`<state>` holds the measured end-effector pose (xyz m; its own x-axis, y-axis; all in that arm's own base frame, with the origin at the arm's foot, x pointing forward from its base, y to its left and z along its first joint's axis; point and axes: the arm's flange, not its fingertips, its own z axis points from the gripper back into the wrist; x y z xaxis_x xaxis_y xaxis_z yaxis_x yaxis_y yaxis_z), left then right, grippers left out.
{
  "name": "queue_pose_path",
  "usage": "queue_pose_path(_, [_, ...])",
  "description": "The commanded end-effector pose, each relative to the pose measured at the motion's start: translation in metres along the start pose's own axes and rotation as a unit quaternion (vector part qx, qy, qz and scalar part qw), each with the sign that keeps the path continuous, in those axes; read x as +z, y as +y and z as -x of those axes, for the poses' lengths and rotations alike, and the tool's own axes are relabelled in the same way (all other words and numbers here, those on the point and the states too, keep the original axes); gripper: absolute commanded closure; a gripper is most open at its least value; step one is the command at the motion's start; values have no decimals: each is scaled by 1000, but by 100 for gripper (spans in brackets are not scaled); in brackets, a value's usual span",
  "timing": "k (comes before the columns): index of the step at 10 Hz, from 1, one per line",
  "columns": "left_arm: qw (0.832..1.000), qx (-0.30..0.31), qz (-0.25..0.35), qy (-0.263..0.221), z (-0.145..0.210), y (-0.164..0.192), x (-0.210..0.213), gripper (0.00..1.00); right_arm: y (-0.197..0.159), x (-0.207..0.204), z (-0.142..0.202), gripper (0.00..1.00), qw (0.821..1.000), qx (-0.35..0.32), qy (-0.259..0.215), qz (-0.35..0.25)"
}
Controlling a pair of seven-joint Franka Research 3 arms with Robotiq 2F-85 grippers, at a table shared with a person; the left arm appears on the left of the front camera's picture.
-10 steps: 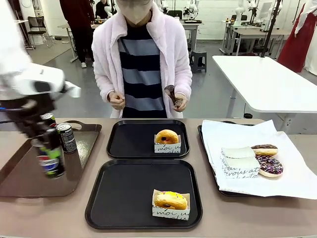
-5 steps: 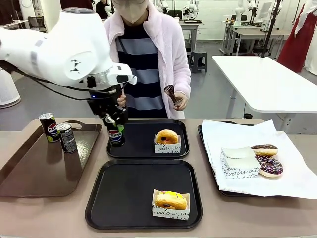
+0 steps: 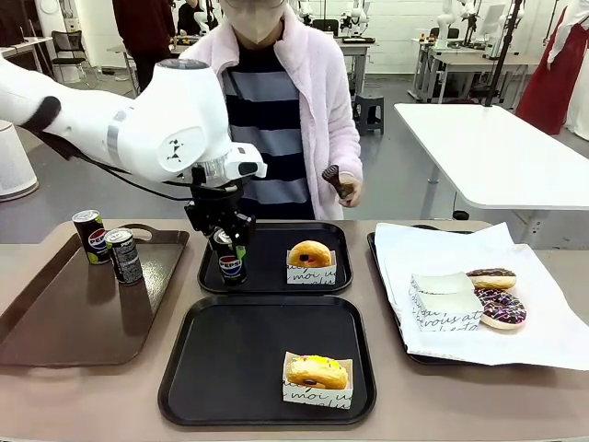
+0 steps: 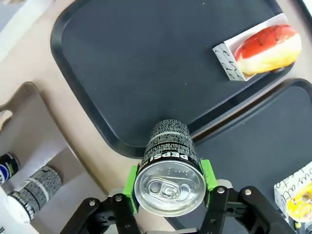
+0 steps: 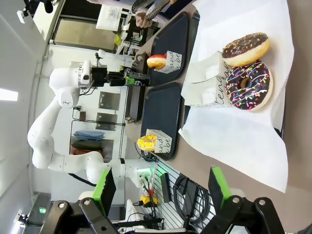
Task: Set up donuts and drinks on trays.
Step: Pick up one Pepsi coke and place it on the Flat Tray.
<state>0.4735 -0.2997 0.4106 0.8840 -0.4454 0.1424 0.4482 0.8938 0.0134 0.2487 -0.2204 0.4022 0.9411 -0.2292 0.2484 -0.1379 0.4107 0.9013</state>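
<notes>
At far black tray (image 3: 267, 269) L-front corner, L gripper (image 3: 228, 244) clamped on Pepsi can (image 3: 231, 267), R gripper (image 5: 162, 187) open, empty; far donut (image 3: 310, 252) & near donut (image 3: 316, 370) placed, near tray (image 3: 230, 359) lacks drink, 2 spare cans (image 3: 122, 255) on brown tray (image 3: 55, 322).

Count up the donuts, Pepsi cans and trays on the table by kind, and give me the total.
Donuts: 4
Pepsi cans: 3, one in the left gripper
Black trays: 2
Brown tray: 1
Paper-covered tray: 1
Total: 11
</notes>
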Motion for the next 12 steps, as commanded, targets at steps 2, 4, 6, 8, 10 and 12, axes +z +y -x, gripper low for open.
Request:
queue_pose_path(2, [999, 22, -23, 3, -12, 3, -8, 41, 0, 0, 0, 0, 1000, 3, -3, -5])
queue_pose_path(4, [999, 20, -26, -2, -13, 4, -9, 41, 0, 0, 0, 0, 1000, 3, -3, -5])
queue_pose_path(6, [999, 18, -28, -7, -15, 5, -10, 33, 0, 0, 0, 0, 1000, 3, -3, -5])
queue_pose_path(8, [999, 20, -29, -8, -17, 6, -11, 32, 0, 0, 0, 0, 1000, 3, -3, -5])
queue_pose_path(10, [999, 22, -29, -6, -18, 7, -13, 26, 0, 0, 0, 0, 1000, 3, -3, -5])
queue_pose_path(12, [999, 22, -27, -5, -17, 9, -11, 8, 0, 0, 0, 0, 1000, 3, -3, -5])
